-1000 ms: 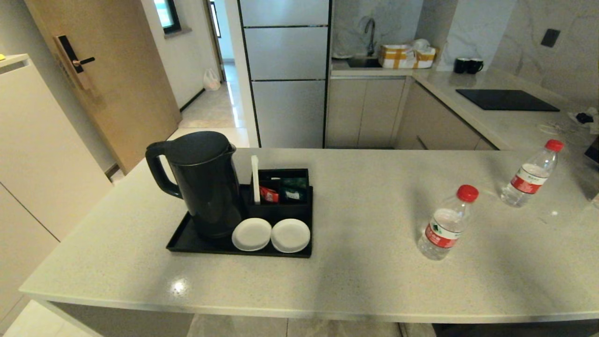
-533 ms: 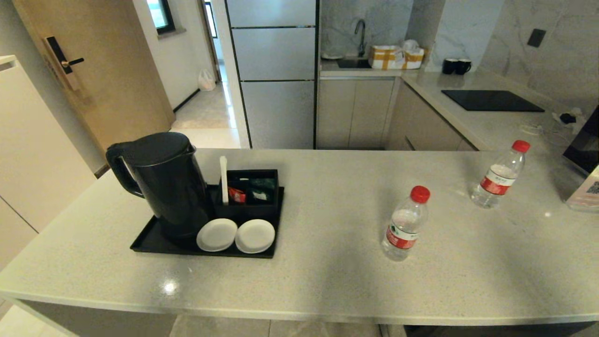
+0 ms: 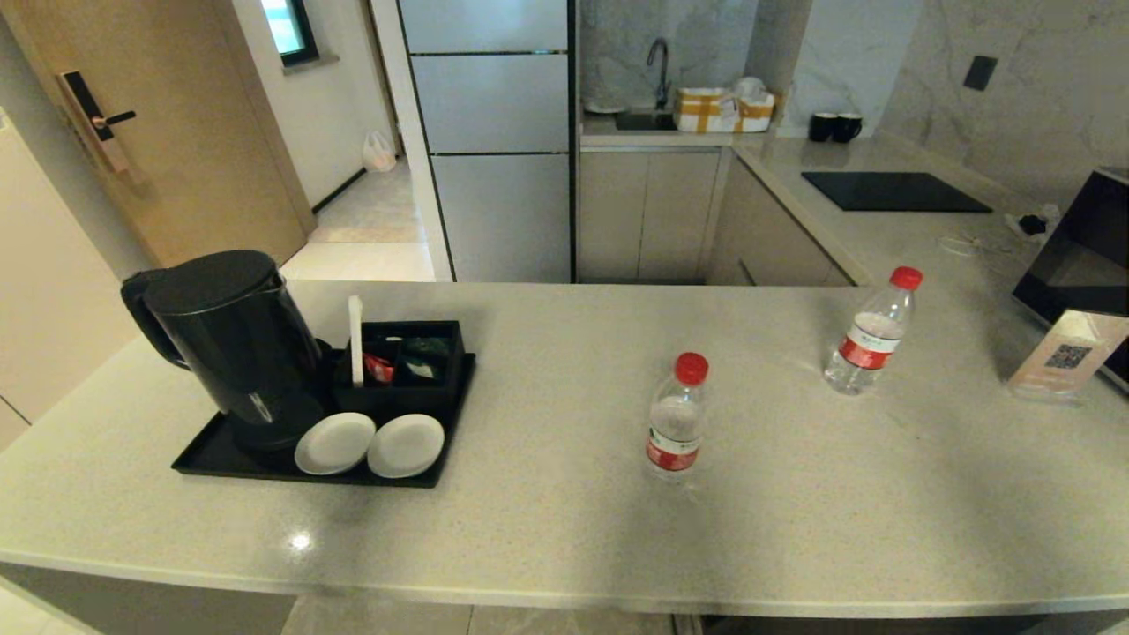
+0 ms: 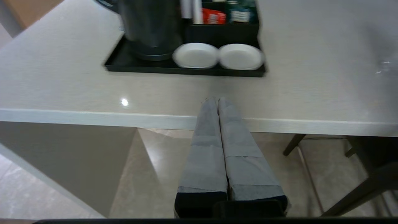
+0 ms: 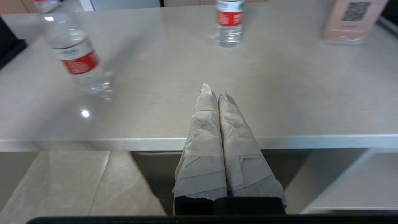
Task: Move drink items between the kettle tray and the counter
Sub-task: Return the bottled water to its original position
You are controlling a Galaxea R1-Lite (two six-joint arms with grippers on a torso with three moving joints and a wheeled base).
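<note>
Right wrist: bottle beyond tool

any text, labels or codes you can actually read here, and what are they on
No words can be quoted as they read.
Near water bottle: red-and-white label with print, too small to read.
Far water bottle: red label with print, also too small.
Pink standing card on the counter: a QR code, no readable words.
Sachets in the black box: red and green packets, print blurred.
Kettle: no marking readable.
</note>
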